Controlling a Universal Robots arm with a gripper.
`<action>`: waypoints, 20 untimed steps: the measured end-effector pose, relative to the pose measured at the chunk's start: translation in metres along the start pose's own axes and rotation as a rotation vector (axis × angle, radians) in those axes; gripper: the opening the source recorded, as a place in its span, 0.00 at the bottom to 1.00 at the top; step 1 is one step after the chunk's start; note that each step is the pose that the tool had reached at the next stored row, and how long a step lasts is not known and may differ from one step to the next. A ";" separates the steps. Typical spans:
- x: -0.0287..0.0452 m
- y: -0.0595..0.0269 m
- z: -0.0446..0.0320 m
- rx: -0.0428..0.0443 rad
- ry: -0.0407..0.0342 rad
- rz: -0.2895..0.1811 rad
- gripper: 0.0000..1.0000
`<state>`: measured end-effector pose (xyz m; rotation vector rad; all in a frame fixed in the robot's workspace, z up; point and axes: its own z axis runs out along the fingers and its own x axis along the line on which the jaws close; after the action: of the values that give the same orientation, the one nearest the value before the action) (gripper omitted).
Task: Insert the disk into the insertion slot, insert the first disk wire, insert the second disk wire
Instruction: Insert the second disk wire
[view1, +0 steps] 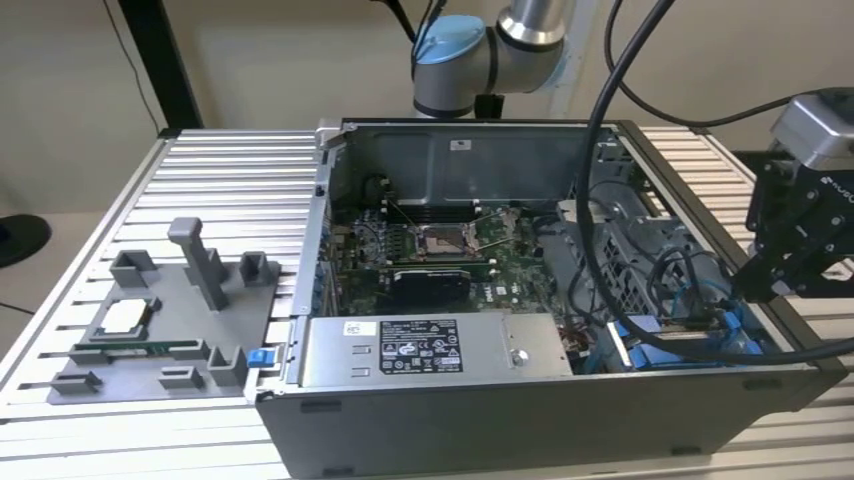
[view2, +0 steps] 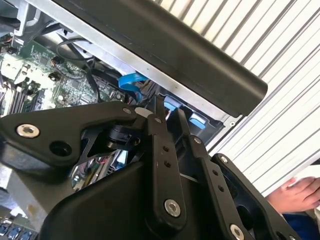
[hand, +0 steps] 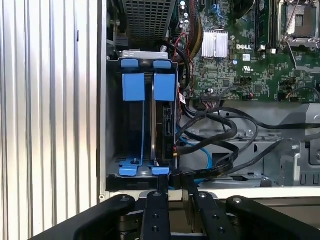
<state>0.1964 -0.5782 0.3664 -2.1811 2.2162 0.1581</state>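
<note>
1. One disk (hand: 165, 127) stands edge-on in the slot (hand: 112, 125), its long axis running straight away from the gripper (hand: 175, 186).
2. The disk's near end lies just ahead of the gripper, beside black wires (hand: 220, 131).
3. The gripper's fingers are drawn nearly together. Whether they pinch a wire, I cannot tell.

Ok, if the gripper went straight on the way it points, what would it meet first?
Most likely the blue tab at the near end of the insertion slot, with a black cable crossing just beside the gripper. Depth is unclear, so it might pass over them.
</note>
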 end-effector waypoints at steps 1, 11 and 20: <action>0.0000 0.0000 0.0001 -0.0030 -0.0001 0.000 1.00; -0.0009 0.0001 0.0007 -0.0060 -0.0279 -0.001 1.00; -0.0011 0.0004 0.0018 -0.0066 -0.0651 -0.001 1.00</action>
<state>0.1959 -0.5769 0.3647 -2.1483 2.1830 0.2333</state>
